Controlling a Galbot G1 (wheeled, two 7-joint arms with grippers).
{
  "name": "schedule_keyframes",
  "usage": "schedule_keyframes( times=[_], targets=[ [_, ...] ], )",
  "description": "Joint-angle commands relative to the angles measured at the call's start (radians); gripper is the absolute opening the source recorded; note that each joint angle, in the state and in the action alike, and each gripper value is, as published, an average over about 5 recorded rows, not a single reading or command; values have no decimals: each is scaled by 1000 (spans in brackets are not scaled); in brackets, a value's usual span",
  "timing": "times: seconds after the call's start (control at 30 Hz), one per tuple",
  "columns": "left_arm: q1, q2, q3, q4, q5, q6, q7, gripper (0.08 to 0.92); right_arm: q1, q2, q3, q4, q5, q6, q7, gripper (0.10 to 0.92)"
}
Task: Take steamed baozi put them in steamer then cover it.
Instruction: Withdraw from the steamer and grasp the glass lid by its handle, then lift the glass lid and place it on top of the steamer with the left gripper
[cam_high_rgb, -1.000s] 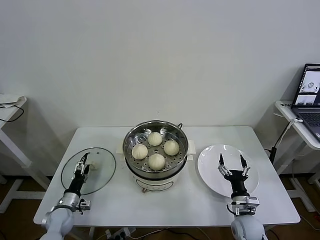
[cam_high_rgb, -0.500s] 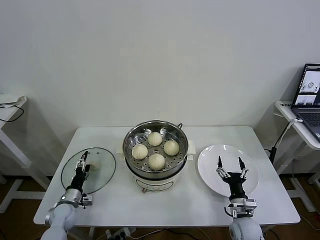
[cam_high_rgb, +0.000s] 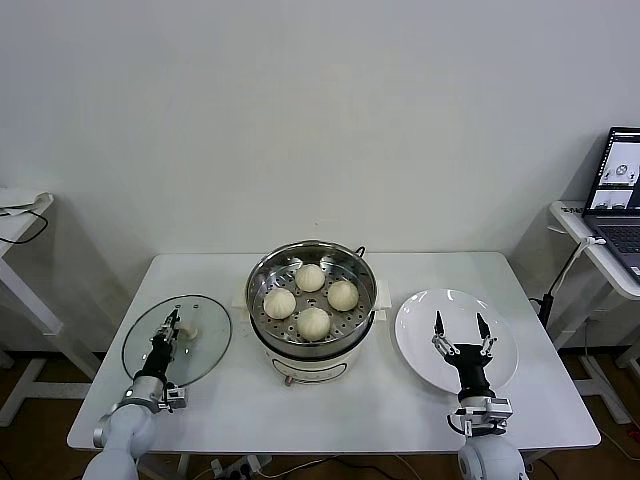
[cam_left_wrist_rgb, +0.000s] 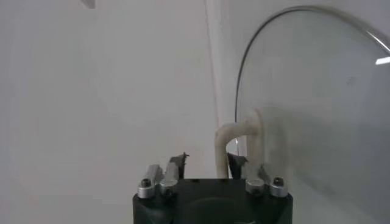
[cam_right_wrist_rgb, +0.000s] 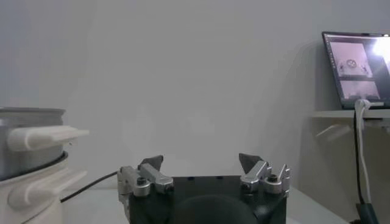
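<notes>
Four pale pleated baozi (cam_high_rgb: 311, 295) sit in the steel steamer (cam_high_rgb: 312, 310) at frame centre, the glass cover (cam_high_rgb: 177, 340) lies lower left with the left gripper (cam_high_rgb: 171, 327) still closing around its white handle (cam_left_wrist_rgb: 239, 141), and the right gripper (cam_high_rgb: 459, 327) hangs released over the plate (cam_high_rgb: 456, 340).

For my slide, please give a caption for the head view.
Left gripper closing on the cover's handle; four baozi in the steamer.

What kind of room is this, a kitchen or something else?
Probably a lab or test room, not a kitchen: a bare white wall, a plain white table holding only a steamer, glass lid and plate, and a laptop on a side desk.
</notes>
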Motion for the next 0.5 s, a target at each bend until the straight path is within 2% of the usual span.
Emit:
schedule_keyframes(
  times=[0.03,0.1,0.2,0.37,0.5],
  targets=[
    [-6,-1,3,25,-42,1,8,306,-3,-2,-7,-20,-26,14,-1,823],
    [-6,-1,1,20,-54,-4,3,246,-7,0,-7,-24,-31,18,-3,823],
    [3,1,-6,-13,-78,-11,-8,202,-14,3,-8,-24,-37,22,-4,823],
    [38,13,-37,-134,-98,-16,-25,198,-18,5,-8,-18,-44,25,-5,823],
    [83,35,-85,-292,-101,-9,-28,198,-18,10,-8,-15,-47,26,-5,823]
  ],
)
